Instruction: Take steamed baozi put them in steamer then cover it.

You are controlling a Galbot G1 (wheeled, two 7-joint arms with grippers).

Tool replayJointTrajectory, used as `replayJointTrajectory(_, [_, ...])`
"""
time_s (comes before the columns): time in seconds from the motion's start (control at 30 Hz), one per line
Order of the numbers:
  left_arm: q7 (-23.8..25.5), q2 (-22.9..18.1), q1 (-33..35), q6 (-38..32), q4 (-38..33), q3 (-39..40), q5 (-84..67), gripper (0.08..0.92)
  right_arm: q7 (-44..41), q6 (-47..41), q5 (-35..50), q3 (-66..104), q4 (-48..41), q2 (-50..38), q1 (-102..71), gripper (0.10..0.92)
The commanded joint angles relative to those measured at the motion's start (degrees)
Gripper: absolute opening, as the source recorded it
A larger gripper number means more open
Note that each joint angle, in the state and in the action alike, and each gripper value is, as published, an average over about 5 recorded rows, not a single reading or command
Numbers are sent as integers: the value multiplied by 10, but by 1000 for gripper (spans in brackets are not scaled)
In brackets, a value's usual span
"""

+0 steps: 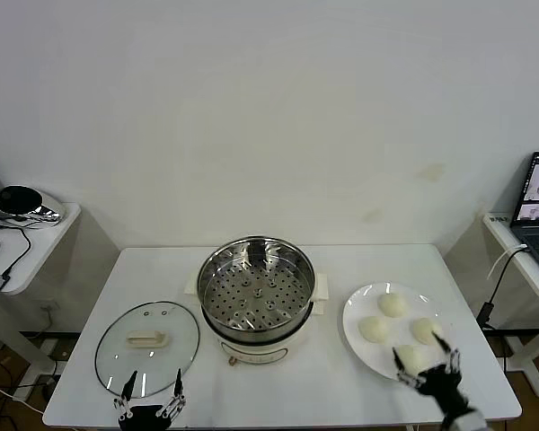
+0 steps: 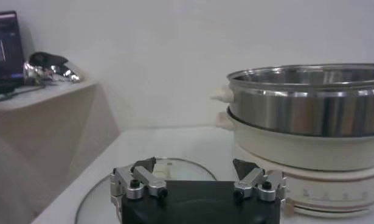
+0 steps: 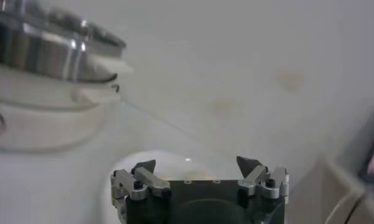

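Note:
The steamer [image 1: 257, 296] stands mid-table, a steel pot with a perforated tray on a white base, with no buns in it; it also shows in the left wrist view [image 2: 308, 115] and the right wrist view [image 3: 47, 67]. Several steamed baozi [image 1: 393, 305] lie on a white plate [image 1: 352, 316] to its right. The glass cover [image 1: 147, 347] with its cream handle lies flat to the left. My right gripper [image 1: 424, 361] is open, over the nearest bun at the plate's front. My left gripper [image 1: 153, 384] is open and empty over the cover's near edge [image 2: 144, 176].
A side table with a dark device [image 1: 22, 203] stands at the left. Another side table with a laptop [image 1: 537, 193] stands at the right. The table's front edge runs just below both grippers.

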Motion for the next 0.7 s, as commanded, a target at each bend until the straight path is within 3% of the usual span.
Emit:
replayJointTrajectory(0.03, [-1, 2, -13, 8, -5, -8, 22, 823, -105, -48, -95, 32, -45, -147, 95, 823])
replayJointTrajectory(0.3, [-7, -6, -12, 8, -1, -15, 26, 823, -284, -18, -90, -160, -162, -280, 335, 823])
replayJointTrajectory(0.5, [-10, -8, -12, 7, 2, -23, 25, 823, -379, -22, -28, -451, -276, -286, 615, 823])
replayJointTrajectory(0.7, [-13, -6, -11, 7, 1, -28, 24, 823, -424, -56, -13, -578, -321, -278, 687, 823])
